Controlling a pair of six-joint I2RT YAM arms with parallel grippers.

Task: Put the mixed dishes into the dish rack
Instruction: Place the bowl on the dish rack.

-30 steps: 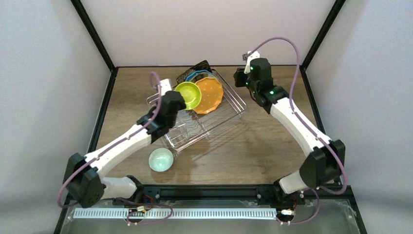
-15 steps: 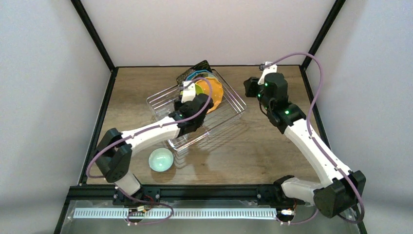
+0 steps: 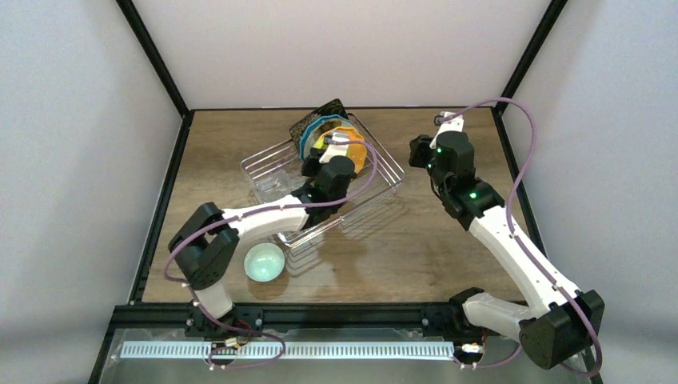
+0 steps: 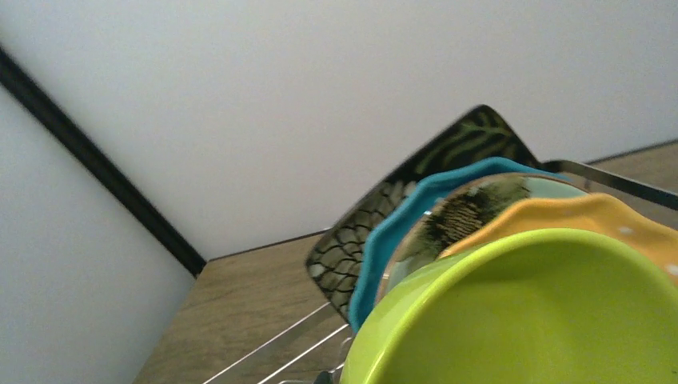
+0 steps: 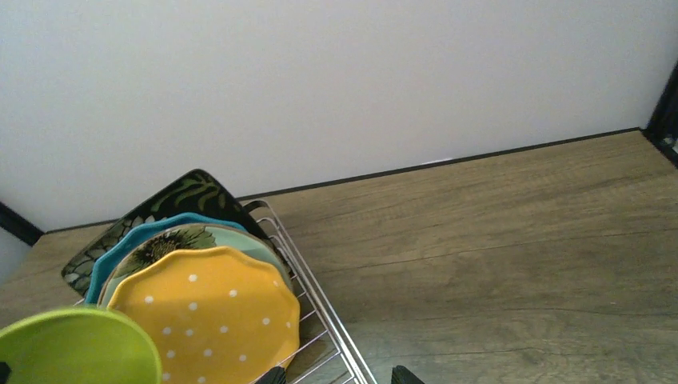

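Table (image 3: 416,240): brown wood-grain board, bare over most of its right half, edged by a thin black frame.
Room: plain pale walls (image 3: 344,48) close in on three sides. A black post (image 3: 152,56) slants up from each far corner.
Near edge: a black rail (image 3: 336,314) carries both arm bases, with a white slotted strip below it.
Dish rack (image 3: 376,184): silvery wire, standing on the far middle of the table, turned askew to the table's edges.
Plates: four stand on edge at the rack's far end, leaning close together. From back to front they are the black square floral plate (image 5: 188,192), the teal plate (image 5: 136,236), the mint flower plate (image 5: 180,238) and the orange dotted plate (image 5: 216,308).
Small yellow-green bowl (image 4: 544,312): tilted on edge just in front of the orange plate, over the rack, filling the lower corner of the left wrist view.
Mint-green bowl (image 3: 264,262): a pale round shape from above, on the bare table just off the rack's near corner, beside the left arm.
Left fingers (image 3: 316,160): reaching over the rack to the plates, pressed nearly together and pinching the bowl. Their tips are hidden in every view.
Right fingers (image 5: 400,376): spread apart with nothing between them, beyond the rack's right side, above bare wood.
Cables: purple loops run along both arms.
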